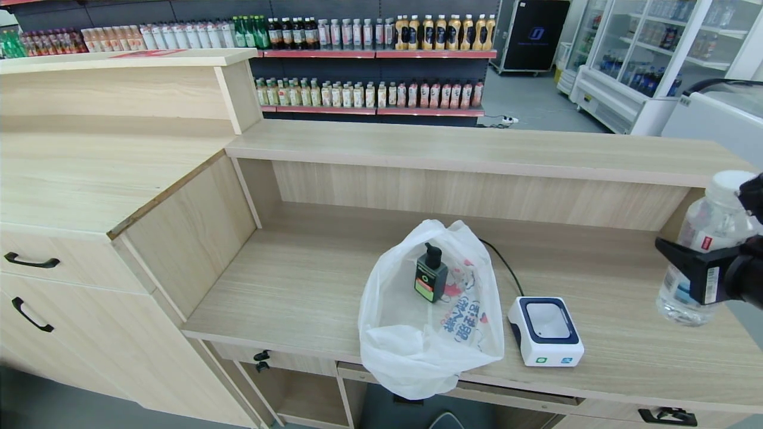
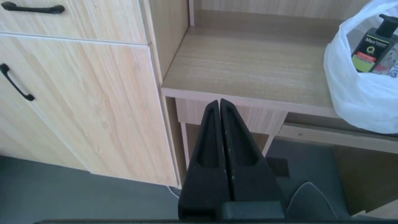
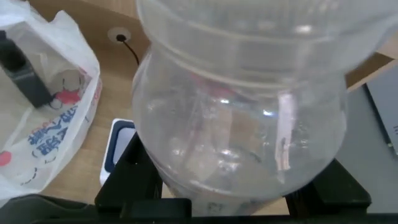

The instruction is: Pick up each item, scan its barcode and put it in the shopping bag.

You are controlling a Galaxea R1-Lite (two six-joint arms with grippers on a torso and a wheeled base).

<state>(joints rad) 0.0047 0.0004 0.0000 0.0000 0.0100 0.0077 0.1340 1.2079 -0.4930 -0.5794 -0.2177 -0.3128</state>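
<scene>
Head view: the right gripper point(image 1: 698, 273) is clamped on the middle of a clear water bottle point(image 1: 712, 229), held upright in the air over the right end of the counter point(image 1: 286, 280). It is well apart from the barcode scanner point(image 1: 545, 329), which sits just beside the white shopping bag point(image 1: 417, 351). A green pump bottle point(image 1: 430, 275) stands inside the bag. The smooth bottle may twist or slip in the grip when turned toward the scanner window. The limp bag mouth may also snag it, or the pump bottle may get knocked over.

Left wrist view: the left gripper point(image 2: 221, 109) has its fingers pressed together on nothing, low before the counter's front edge. This answers what the head view leaves open: nothing steadies the bag, which overhangs that edge.

Right wrist view: close up, the bottle sits between the two fingers, with the scanner off to the left, partly hidden behind the left finger. I cannot tell where the barcode faces, so a failed scan is possible.
</scene>
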